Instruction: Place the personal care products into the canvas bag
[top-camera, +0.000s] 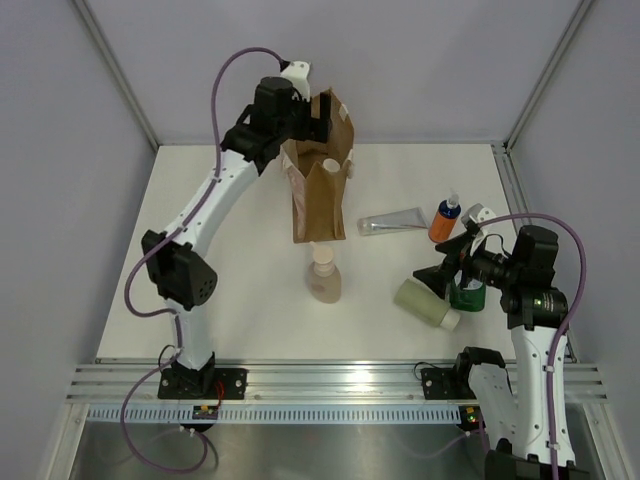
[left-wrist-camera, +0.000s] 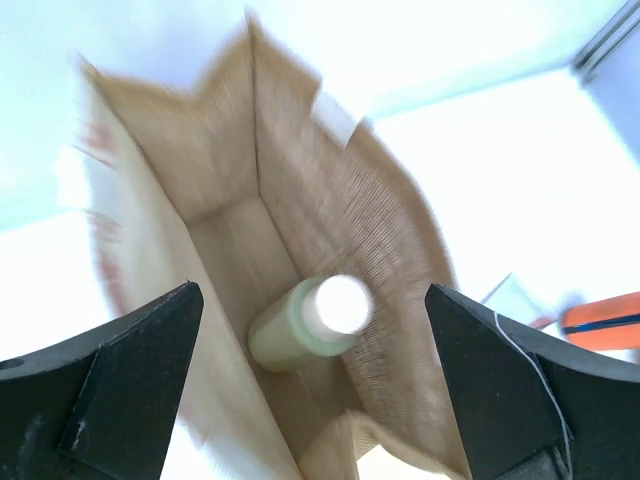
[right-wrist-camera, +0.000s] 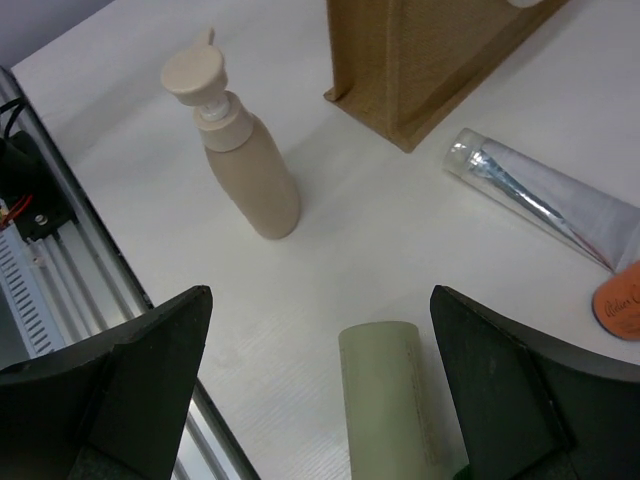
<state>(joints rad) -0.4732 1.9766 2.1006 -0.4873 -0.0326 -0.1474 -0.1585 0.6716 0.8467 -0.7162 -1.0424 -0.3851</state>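
Note:
The canvas bag (top-camera: 318, 200) stands open at the back of the table. My left gripper (top-camera: 316, 122) hovers open over its mouth. In the left wrist view the gripper (left-wrist-camera: 312, 320) is empty and a pale green bottle (left-wrist-camera: 290, 330) stands inside the bag (left-wrist-camera: 380, 230). My right gripper (top-camera: 440, 262) is open and empty well above the table, near a second pale green bottle (top-camera: 425, 303) lying on it; it also shows in the right wrist view (right-wrist-camera: 390, 400) between my open fingers (right-wrist-camera: 320, 300). The beige-pink bottle (top-camera: 324, 275), silver tube (top-camera: 392, 223), orange bottle (top-camera: 444, 220) and dark green bottle (top-camera: 467, 293) are on the table.
The beige-pink pump bottle (right-wrist-camera: 245, 165) stands upright in front of the bag (right-wrist-camera: 420, 70). The silver tube (right-wrist-camera: 550, 195) and orange bottle (right-wrist-camera: 620, 305) lie to the right. A metal rail (top-camera: 330, 380) runs along the near table edge. Walls close the sides and back.

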